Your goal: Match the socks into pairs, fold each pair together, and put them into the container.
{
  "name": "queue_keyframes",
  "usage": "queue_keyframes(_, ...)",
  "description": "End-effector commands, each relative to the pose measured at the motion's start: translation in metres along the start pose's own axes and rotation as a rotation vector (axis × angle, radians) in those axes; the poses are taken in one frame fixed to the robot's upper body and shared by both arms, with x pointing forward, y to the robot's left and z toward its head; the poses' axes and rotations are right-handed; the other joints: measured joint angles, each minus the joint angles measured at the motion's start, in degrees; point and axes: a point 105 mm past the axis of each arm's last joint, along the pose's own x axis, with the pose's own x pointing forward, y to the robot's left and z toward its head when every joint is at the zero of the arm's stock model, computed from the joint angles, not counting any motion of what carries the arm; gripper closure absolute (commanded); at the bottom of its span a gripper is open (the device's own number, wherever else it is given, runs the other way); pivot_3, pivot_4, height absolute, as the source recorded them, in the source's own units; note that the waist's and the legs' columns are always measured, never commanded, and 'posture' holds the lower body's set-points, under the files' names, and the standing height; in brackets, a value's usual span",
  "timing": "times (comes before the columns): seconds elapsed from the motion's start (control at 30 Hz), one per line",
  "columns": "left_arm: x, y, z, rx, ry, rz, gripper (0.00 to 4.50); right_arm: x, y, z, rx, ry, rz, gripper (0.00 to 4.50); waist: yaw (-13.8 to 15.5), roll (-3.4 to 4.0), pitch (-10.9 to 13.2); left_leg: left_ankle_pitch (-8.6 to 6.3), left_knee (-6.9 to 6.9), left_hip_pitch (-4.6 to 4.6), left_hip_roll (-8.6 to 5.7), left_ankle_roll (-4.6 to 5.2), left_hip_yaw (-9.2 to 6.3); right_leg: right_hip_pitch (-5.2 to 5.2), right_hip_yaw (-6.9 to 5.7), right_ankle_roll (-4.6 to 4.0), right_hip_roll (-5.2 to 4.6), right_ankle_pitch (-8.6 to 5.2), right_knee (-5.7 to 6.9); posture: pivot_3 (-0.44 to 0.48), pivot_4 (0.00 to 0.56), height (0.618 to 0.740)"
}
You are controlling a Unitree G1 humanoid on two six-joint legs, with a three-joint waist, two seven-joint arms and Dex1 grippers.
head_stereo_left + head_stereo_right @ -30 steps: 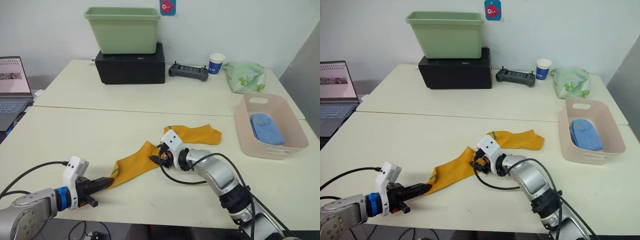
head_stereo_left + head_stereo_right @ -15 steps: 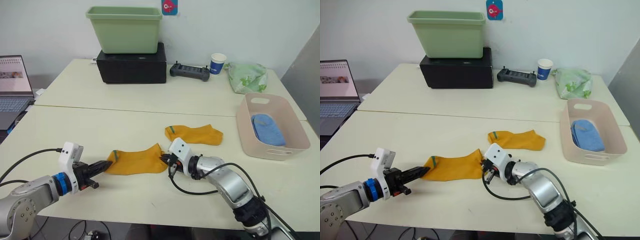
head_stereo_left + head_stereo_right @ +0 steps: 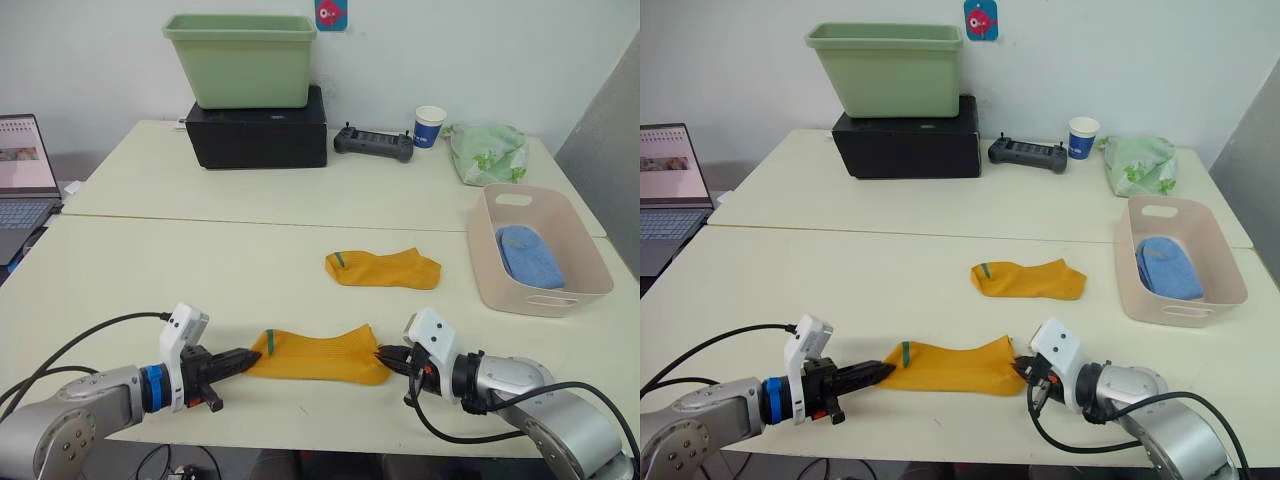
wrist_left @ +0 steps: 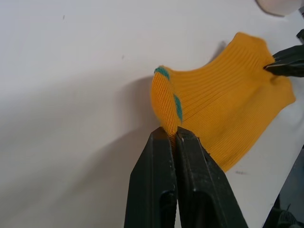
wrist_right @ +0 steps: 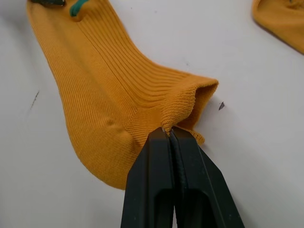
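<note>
A mustard-yellow sock (image 3: 318, 355) with a green mark lies stretched flat near the table's front edge. My left gripper (image 3: 246, 357) is shut on its toe end, and my right gripper (image 3: 384, 356) is shut on its cuff end. The wrist views show each pair of black fingers (image 4: 173, 142) (image 5: 168, 137) pinching the sock's edge. A second mustard-yellow sock (image 3: 382, 268) lies flat farther back, right of centre. The pale pink container (image 3: 592, 300) stands at the right edge with a light blue sock bundle (image 3: 529, 257) inside.
At the back stand a green tub (image 3: 245, 58) on a black box (image 3: 258, 135), a black controller (image 3: 372, 143), a paper cup (image 3: 430, 126) and a pale green cloth bundle (image 3: 488, 153). A laptop (image 3: 22, 170) sits at the far left.
Both grippers have drawn the held sock toward the table's front edge and to the right, laying it flat and apart from the second yellow sock. The camera has shifted a little.
</note>
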Motion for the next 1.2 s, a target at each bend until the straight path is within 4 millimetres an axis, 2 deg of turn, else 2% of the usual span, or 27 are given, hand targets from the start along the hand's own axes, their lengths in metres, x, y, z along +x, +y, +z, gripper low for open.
queue_keyframes(0.03,0.003,0.008,-0.002,0.04,-0.045,0.058,4.5,-0.001,0.004,-0.004,-0.003,0.007,-0.022,4.46,0.09,0.0,0.0,0.0,0.0,0.0,0.0,0.0,0.02,0.0,0.01,0.0,-0.01,0.0,-0.01,0.0,0.15,0.719)
queue_keyframes(0.07,0.005,0.013,-0.004,0.055,-0.052,0.09,4.5,-0.001,0.006,-0.008,0.009,0.013,-0.021,4.46,0.19,-0.01,0.0,0.0,0.0,0.01,-0.01,0.0,0.05,0.0,0.02,0.0,-0.02,0.0,-0.02,0.0,0.15,0.719)
queue_keyframes(0.17,0.002,0.016,-0.008,0.09,-0.082,0.137,4.5,-0.007,0.002,-0.001,-0.009,-0.059,-0.065,3.83,0.36,-0.04,0.0,-0.01,0.0,-0.03,0.0,-0.01,0.05,0.01,0.06,-0.03,-0.03,-0.02,-0.05,0.0,0.15,0.719)
queue_keyframes(0.23,-0.001,0.016,-0.01,0.095,-0.081,0.141,4.5,-0.011,0.005,0.0,-0.031,-0.072,-0.039,3.16,0.4,-0.04,0.0,-0.01,0.0,-0.01,0.01,-0.01,0.07,0.01,0.06,-0.03,-0.03,-0.02,-0.04,0.0,0.15,0.719)
queue_keyframes(0.27,-0.003,0.016,-0.01,0.101,-0.081,0.139,4.02,-0.012,0.003,-0.002,-0.046,-0.066,-0.044,2.77,0.38,-0.04,0.0,-0.01,0.0,0.0,0.01,-0.01,0.08,0.01,0.06,-0.03,-0.03,-0.02,-0.04,0.0,0.15,0.719)
queue_keyframes(0.37,-0.01,0.019,-0.008,0.124,-0.088,0.151,3.2,-0.017,-0.005,-0.005,-0.078,-0.059,-0.066,1.69,0.3,-0.04,0.0,-0.01,0.0,0.02,0.02,-0.01,0.14,0.02,0.04,-0.02,-0.02,-0.04,-0.04,0.0,0.15,0.719)
queue_keyframes(0.43,-0.016,0.022,-0.003,0.132,-0.099,0.159,2.56,-0.019,-0.01,0.003,-0.082,-0.105,-0.076,0.98,0.22,-0.05,0.0,-0.01,0.0,0.03,0.04,-0.01,0.13,0.01,0.04,-0.04,0.02,-0.05,-0.03,0.0,0.15,0.719)
queue_keyframes(0.53,-0.02,0.027,0.012,0.204,-0.115,0.172,1.67,-0.01,-0.021,0.011,-0.111,-0.131,-0.115,0.0,0.12,-0.05,0.02,-0.01,0.0,0.03,0.06,0.0,0.13,0.0,0.03,-0.05,0.08,-0.05,-0.02,0.0,0.15,0.719)
queue_keyframes(0.6,-0.018,0.029,0.017,0.218,-0.11,0.17,1.13,-0.005,-0.019,0.012,-0.108,-0.137,-0.09,0.0,0.22,-0.09,0.05,-0.01,0.0,0.02,0.03,0.0,0.14,-0.01,0.01,-0.06,0.07,-0.05,-0.03,0.0,0.15,0.719)
queue_keyframes(0.77,-0.012,0.026,0.024,0.267,-0.109,0.12,1.13,-0.001,-0.012,0.026,-0.14,-0.188,0.008,0.0,0.47,-0.17,0.13,-0.02,0.0,-0.03,0.02,-0.02,0.16,-0.01,0.02,-0.06,0.01,-0.04,-0.05,0.0,0.15,0.719)
queue_keyframes(0.9,-0.006,0.016,0.037,0.33,-0.11,0.047,1.13,0.004,-0.008,0.037,-0.189,-0.217,0.09,0.0,0.47,-0.26,0.2,-0.02,0.0,-0.01,0.04,-0.03,0.14,0.0,-0.04,-0.07,0.02,-0.03,-0.02,0.0,0.15,0.719)
queue_keyframes(0.93,-0.005,0.014,0.039,0.355,-0.106,0.031,1.11,0.005,-0.007,0.038,-0.193,-0.22,0.105,0.18,0.47,-0.26,0.2,-0.02,0.0,-0.01,0.04,-0.03,0.15,-0.01,-0.06,-0.07,0.02,-0.04,-0.01,0.0,0.15,0.719)
queue_keyframes(1.0,0.004,-0.005,0.05,0.451,-0.079,-0.084,1.5,0.01,0.002,0.037,-0.244,-0.202,0.205,0.62,0.47,-0.28,0.22,-0.02,0.0,0.0,0.04,-0.03,0.15,0.01,-0.05,-0.07,0.02,-0.04,-0.02,0.0,0.15,0.719)
queue_keyframes(1.07,0.015,-0.015,0.059,0.501,-0.068,-0.145,2.0,0.016,0.007,0.034,-0.298,-0.18,0.268,1.27,0.76,-0.27,0.29,-0.02,0.02,-0.02,0.01,-0.03,0.19,0.0,-0.09,-0.07,0.03,-0.03,-0.02,0.0,0.15,0.719)
queue_keyframes(1.2,0.029,-0.005,0.062,0.526,-0.055,-0.123,3.29,0.023,0.005,0.034,-0.333,-0.182,0.284,2.76,1.1,-0.27,0.28,-0.02,0.07,-0.01,0.0,-0.02,0.25,0.03,-0.05,-0.07,0.03,-0.03,-0.02,0.0,0.15,0.719)
